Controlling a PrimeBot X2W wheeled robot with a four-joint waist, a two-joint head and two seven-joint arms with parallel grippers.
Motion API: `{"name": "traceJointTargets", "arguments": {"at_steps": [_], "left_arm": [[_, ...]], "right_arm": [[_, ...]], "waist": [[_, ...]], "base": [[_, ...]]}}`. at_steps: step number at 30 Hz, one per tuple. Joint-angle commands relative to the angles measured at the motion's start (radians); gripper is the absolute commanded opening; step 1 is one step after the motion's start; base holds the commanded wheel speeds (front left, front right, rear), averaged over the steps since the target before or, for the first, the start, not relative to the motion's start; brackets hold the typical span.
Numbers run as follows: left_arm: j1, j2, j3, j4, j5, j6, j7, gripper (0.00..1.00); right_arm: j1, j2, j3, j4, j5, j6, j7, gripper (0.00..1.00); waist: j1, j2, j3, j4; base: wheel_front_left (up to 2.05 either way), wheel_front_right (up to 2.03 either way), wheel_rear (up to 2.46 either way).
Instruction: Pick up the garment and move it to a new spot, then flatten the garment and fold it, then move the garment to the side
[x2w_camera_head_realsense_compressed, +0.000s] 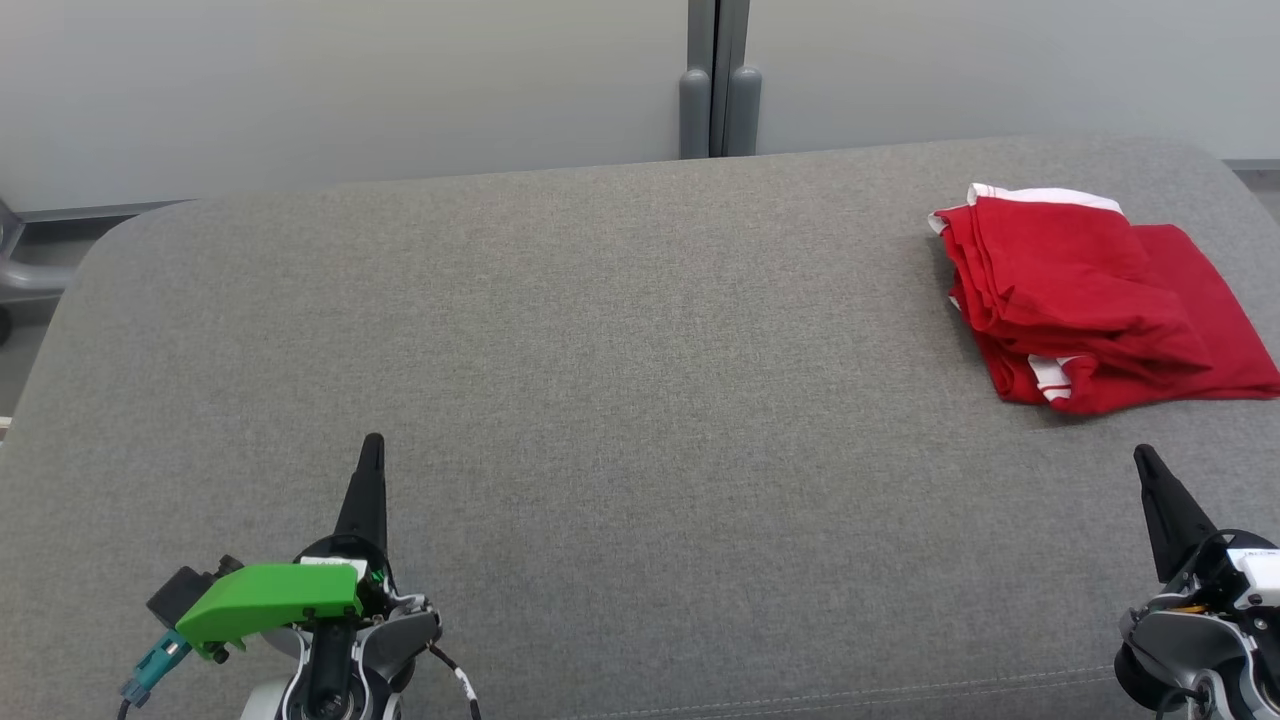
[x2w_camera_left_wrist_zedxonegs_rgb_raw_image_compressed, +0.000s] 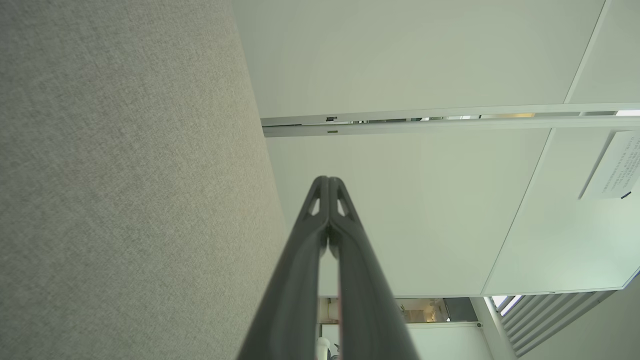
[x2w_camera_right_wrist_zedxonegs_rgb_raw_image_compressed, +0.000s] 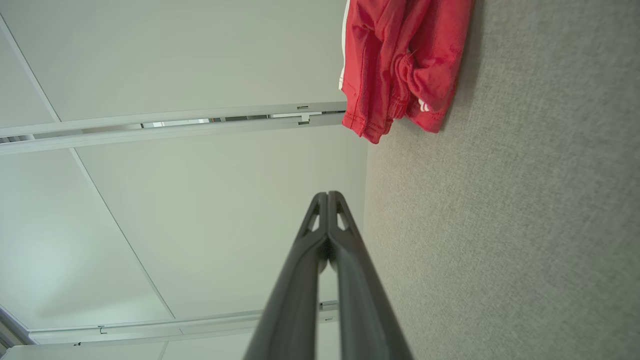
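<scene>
- The red garment (x2w_camera_head_realsense_compressed: 1080, 290) with white trim is lying bunched and folded over itself. Its layers are hiding one another, so what kind of clothing it is cannot be made out.
- In the head view its far right corner is running up against the picture's edge. In the right wrist view the top edge is cutting it off.
- The right tool (x2w_camera_head_realsense_compressed: 1145, 458) is showing its dark fingers, while its body is being cropped by the lower right corner.
- A green housing (x2w_camera_head_realsense_compressed: 270, 595) is covering part of the left tool (x2w_camera_head_realsense_compressed: 371, 450) at its wrist.
- Both tools are pressing their fingers fully together and gripping nothing. Both are hanging over the grey fabric surface (x2w_camera_head_realsense_compressed: 640, 400).
- The garment is resting toward 2 o'clock on the surface. It is lying near the right tool at about 11 o'clock from its tips, apart from them. It is well apart from the left tool, between 2 and 3 o'clock.
</scene>
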Motion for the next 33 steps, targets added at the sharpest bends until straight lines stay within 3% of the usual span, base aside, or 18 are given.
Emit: {"name": "traceJointTargets", "arguments": {"at_steps": [1, 33], "left_arm": [[-0.012, 0.001, -0.001, -0.001, -0.006, -0.007, 0.001, 0.00], [-0.012, 0.001, -0.001, -0.002, -0.006, -0.007, 0.000, 0.00]], "right_arm": [[-0.010, -0.001, -0.001, -0.003, 0.004, 0.000, 0.001, 0.00], [-0.010, -0.001, -0.001, -0.003, 0.004, 0.000, 0.001, 0.00]], "waist": [[0.0000, 0.0000, 0.000, 0.000], [0.0000, 0.0000, 0.000, 0.000]], "base": [[0.00, 0.00, 0.00], [0.00, 0.00, 0.00]]}}
